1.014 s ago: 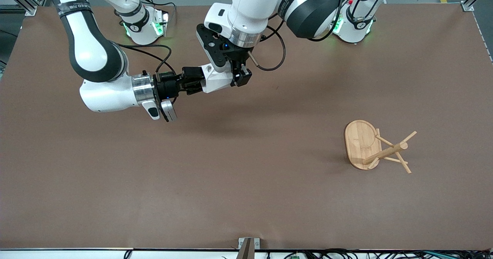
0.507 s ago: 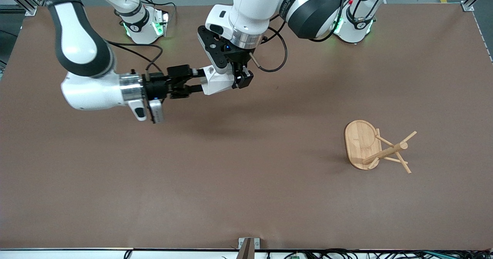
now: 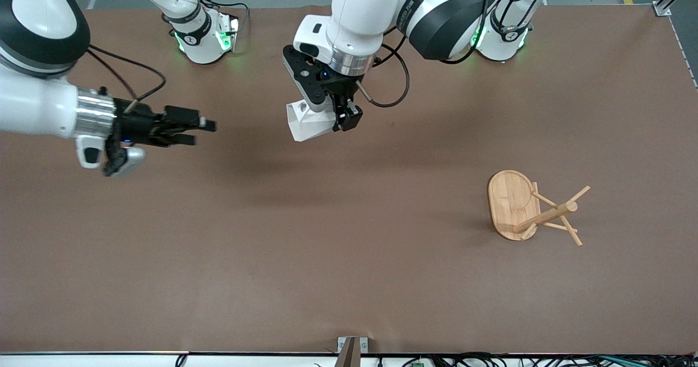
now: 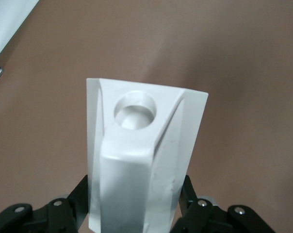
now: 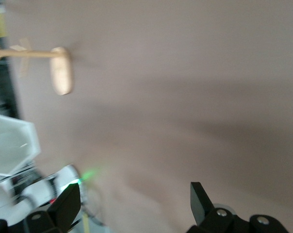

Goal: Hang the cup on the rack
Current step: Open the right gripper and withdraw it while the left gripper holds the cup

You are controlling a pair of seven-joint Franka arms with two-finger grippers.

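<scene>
My left gripper (image 3: 339, 118) is shut on the white faceted cup (image 3: 307, 122) and holds it up over the middle of the table. In the left wrist view the cup (image 4: 141, 160) fills the space between my fingers (image 4: 73, 204), its handle tab and round hole turned toward the camera. My right gripper (image 3: 199, 132) is open and empty, over the table toward the right arm's end and well apart from the cup. The bamboo rack (image 3: 511, 200) stands on its oval base toward the left arm's end. The right wrist view shows the rack (image 5: 60, 71) and the cup (image 5: 10, 143).
The brown table (image 3: 349, 258) bears only the rack. The arms' bases (image 3: 203, 34) stand along the table's edge farthest from the front camera. A small metal bracket (image 3: 351, 345) sits at the edge nearest that camera.
My right gripper has let go of the cup and drawn back toward the right arm's end of the table. My left gripper keeps the cup, which has tilted downward slightly.
</scene>
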